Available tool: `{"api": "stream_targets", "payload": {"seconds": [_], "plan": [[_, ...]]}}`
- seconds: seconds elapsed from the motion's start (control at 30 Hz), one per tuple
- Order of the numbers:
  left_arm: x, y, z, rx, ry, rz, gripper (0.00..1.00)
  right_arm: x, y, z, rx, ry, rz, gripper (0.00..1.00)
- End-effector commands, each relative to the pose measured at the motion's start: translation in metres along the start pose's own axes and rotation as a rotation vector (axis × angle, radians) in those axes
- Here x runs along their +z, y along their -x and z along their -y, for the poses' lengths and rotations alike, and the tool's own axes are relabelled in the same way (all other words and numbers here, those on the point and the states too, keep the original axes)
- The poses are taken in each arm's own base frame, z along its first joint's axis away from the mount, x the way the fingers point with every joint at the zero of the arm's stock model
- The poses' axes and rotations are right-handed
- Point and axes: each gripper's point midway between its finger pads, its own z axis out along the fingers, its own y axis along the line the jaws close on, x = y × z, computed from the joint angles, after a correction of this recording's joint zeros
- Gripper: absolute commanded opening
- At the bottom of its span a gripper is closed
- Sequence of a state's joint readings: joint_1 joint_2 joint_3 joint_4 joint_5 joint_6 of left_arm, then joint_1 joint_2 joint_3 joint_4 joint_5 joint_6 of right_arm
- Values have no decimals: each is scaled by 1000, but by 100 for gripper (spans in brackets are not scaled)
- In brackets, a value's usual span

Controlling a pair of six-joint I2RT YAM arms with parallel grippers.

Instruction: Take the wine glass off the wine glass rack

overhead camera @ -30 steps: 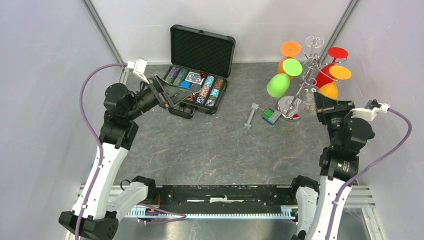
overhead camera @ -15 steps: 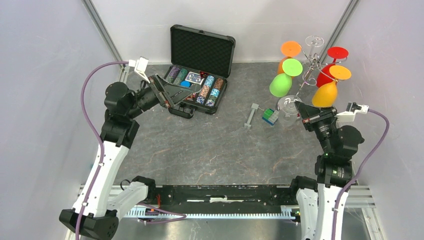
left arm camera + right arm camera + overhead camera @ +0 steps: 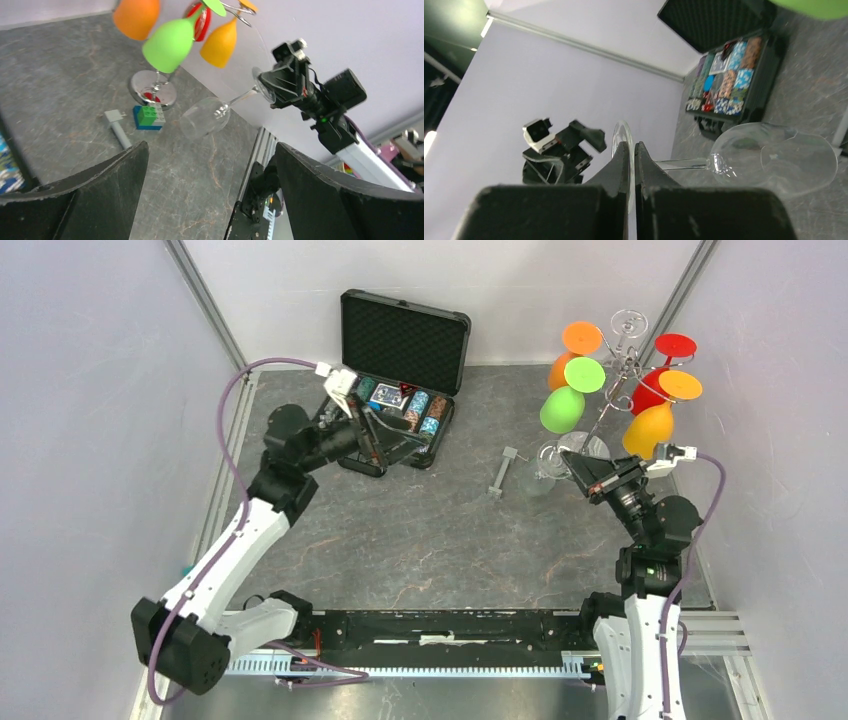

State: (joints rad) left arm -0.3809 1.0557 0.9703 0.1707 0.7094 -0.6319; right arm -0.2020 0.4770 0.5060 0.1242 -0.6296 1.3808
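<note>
Lift-off judged complete: right pincer, clamped tight on the foot of the wine glass, holds its bowl out ahead, apart from the wine glass rack beside; next, a handover to the left pincer.

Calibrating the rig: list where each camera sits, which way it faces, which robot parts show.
Top external: above, behind the bases, looking down at the table; both arms, left gripper, right gripper show.
Left wrist: on the left arm, facing the clear wine glass and right arm; own open fingers show.
Right wrist: on the right arm, facing the chip case; own fingers shut on the glass's foot.
Shared: both wrist views show that glass.
</note>
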Motion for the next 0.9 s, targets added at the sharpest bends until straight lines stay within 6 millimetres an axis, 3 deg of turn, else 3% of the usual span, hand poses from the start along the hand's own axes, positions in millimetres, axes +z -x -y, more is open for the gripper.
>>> {"api": "stream_targets", "payload": {"seconds": [0.0,0.13,0.27,0.33,0.63,0.87], "plan": [[34,-15,17,273,-168,-15,100,-5,-20,-32,23,170,-99,0],[64,-57,31,385,-296,-119,100,-7,-29,-31,44,179,-137,0],[88,-80,40,510,-371,-144,99,-8,-34,-29,62,178,-161,0],[100,-92,43,570,-409,-150,93,-9,-35,-29,69,177,-165,0],[140,-106,74,714,-553,-71,91,-11,-36,-26,87,156,-162,0],[159,-123,87,688,-627,-67,87,-10,-36,-30,83,161,-167,0]]}}
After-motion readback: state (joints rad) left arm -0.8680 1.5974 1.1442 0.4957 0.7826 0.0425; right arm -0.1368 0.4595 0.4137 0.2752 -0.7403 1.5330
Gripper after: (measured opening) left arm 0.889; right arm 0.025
